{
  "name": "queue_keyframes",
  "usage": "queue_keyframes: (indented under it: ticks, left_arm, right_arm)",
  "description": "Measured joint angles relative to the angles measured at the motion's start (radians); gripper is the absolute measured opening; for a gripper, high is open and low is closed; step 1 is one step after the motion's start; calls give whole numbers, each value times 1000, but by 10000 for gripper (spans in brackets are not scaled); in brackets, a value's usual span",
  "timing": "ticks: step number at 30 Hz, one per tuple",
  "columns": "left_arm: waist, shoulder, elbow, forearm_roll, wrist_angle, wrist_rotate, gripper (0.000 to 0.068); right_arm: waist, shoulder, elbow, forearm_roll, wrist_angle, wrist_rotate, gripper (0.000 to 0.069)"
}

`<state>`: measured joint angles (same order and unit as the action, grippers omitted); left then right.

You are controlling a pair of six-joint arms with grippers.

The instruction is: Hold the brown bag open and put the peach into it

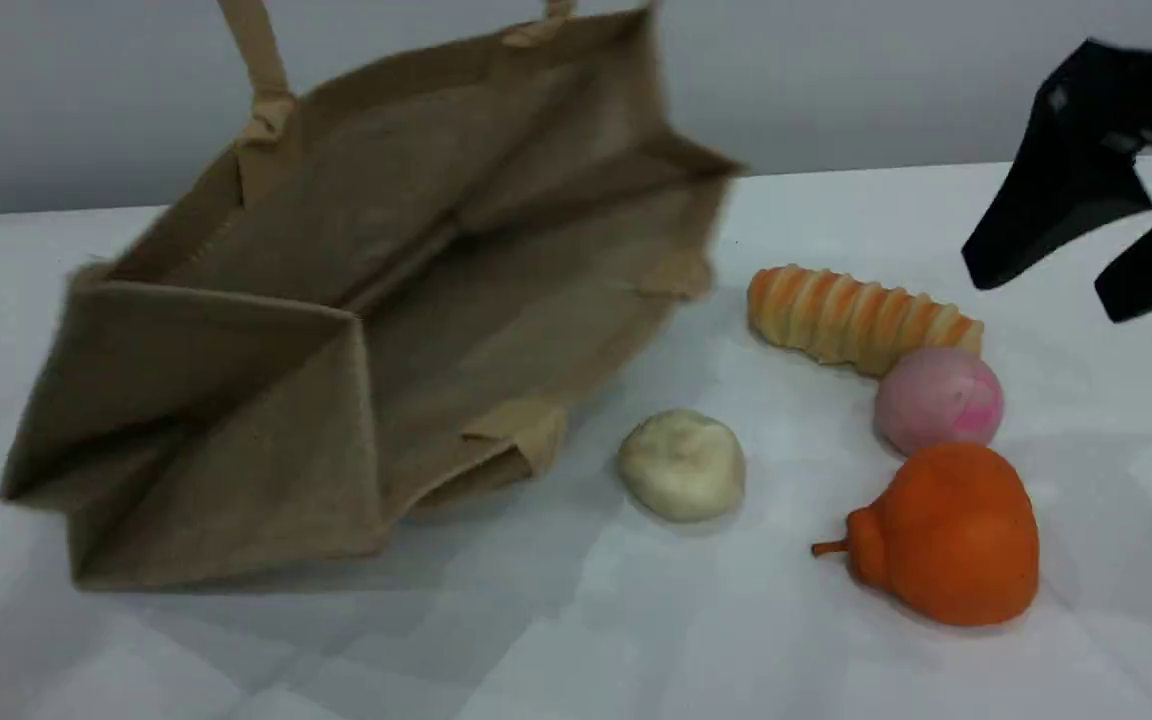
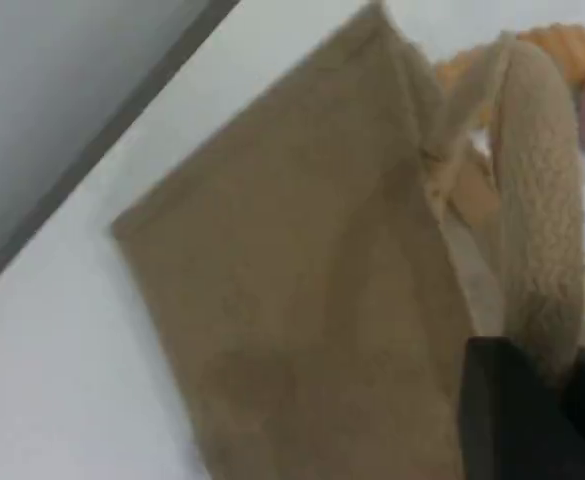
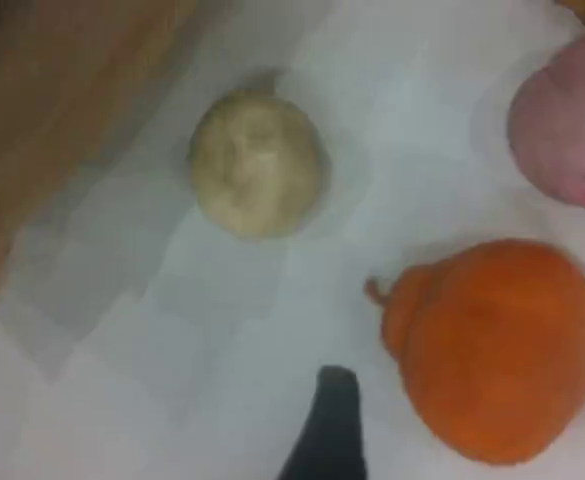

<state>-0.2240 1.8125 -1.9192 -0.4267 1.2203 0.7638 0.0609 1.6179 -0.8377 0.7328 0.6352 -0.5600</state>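
Observation:
The brown bag [image 1: 336, 330] rests on its side at the left of the table, its mouth gaping toward the camera and the fruit. One beige handle [image 1: 254, 60] runs taut up past the top edge. In the left wrist view that handle [image 2: 542, 200] ends at my left gripper's black fingertip [image 2: 522, 410], which is shut on it above the bag [image 2: 302, 300]. The pink peach [image 1: 939, 398] lies right of the bag, untouched, and shows again as the peach [image 3: 562, 130] in the right wrist view. My right gripper [image 1: 1046, 285] hovers open and empty above and right of it.
A cream bun [image 1: 682, 463] lies just off the bag's mouth. An orange pear-shaped fruit [image 1: 946, 535] sits right in front of the peach, and a striped bread roll [image 1: 861, 318] touches it from behind. White table [image 1: 576, 640] spreads across the front.

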Motion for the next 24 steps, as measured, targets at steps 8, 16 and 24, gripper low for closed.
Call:
queue_keyframes:
  ticks: [8,16,24]
  left_arm:
    - [0,0,0,-49,0,66,95]
    - [0,0,0,-49,0,65,95]
    - [0,0,1,-49,0,63,95]
  right_arm:
    - [0,101,-51,0,-37,1,589]
    - [0,240,-132,-20,-74,1,589]
    - [0,374,-209,-30,-93,1,589]
